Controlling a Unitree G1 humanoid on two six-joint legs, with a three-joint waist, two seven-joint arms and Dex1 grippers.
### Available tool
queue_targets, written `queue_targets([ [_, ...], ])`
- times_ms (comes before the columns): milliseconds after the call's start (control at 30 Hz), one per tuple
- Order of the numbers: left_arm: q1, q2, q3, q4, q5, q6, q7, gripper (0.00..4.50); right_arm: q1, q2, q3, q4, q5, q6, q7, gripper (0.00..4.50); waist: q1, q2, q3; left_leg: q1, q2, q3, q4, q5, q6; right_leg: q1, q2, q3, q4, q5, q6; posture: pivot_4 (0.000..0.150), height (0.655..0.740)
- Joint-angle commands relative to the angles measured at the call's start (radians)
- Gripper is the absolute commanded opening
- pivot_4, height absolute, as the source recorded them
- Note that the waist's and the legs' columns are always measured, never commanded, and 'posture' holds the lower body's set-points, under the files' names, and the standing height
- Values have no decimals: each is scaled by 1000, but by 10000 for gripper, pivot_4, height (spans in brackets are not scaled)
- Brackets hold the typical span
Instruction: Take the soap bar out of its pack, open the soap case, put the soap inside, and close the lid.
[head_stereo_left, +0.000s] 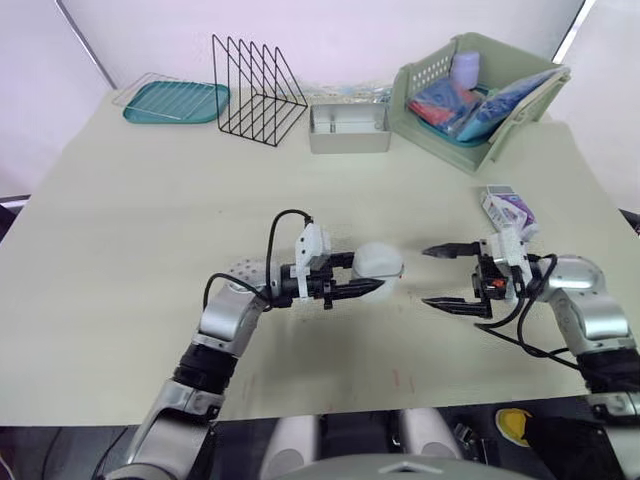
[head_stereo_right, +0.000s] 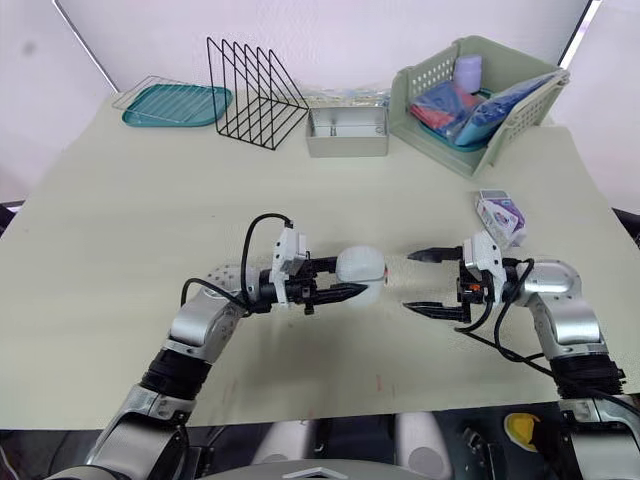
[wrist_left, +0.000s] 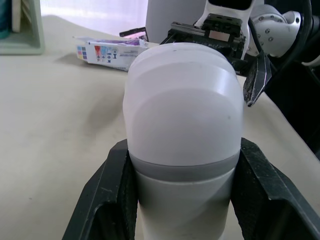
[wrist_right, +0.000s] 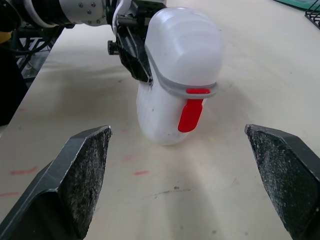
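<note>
Pale table, evenly lit. Left gripper has its two fingers clamped on the white soap case, one on each side. The case is toward the front edge, about midway between the side edges. It is shut, with its red latch down over the grey seam (the lower end is clear of the table, tilted). Right gripper faces the case from just beside it, fingers spread wide, holding nothing. Soap pack lies flat near the right edge, apart from both grippers; whether the bar is inside cannot be told. Green basket sits at the far right corner, teal tray at the far left.
</note>
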Motion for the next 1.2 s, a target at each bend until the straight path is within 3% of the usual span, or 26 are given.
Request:
queue_targets([
  [33,14,13,8,-62,-50,104,11,19162,2,-4,-25,-42,19,-19,-6,44758,1,0,0,0,0,0,0,0,0,0,0,0,0,0,0,1500,7400],
  [467,-17,42,45,-134,-253,724,201,19162,-6,3,-5,-51,12,-8,-38,44758,0,0,0,0,0,-1,0,0,0,0,0,0,0,0,0,1500,7400],
  [633,-58,-32,147,-87,-381,1010,326,19162,-6,5,0,-51,6,-8,-44,44758,1,0,0,0,0,-1,0,0,0,1,0,-1,0,0,0,1500,7400],
  [767,-130,-155,341,53,-435,1284,451,19162,-4,6,4,-47,-3,-16,-50,44758,5,-1,0,0,-1,-2,1,0,0,1,0,-1,0,0,1,1500,7400],
  [1200,-147,-143,299,137,-353,1293,538,19162,-2,21,9,-45,-25,-23,-65,44758,3,-1,0,1,-1,-2,2,1,-2,2,0,-1,1,0,1,1500,7400],
])
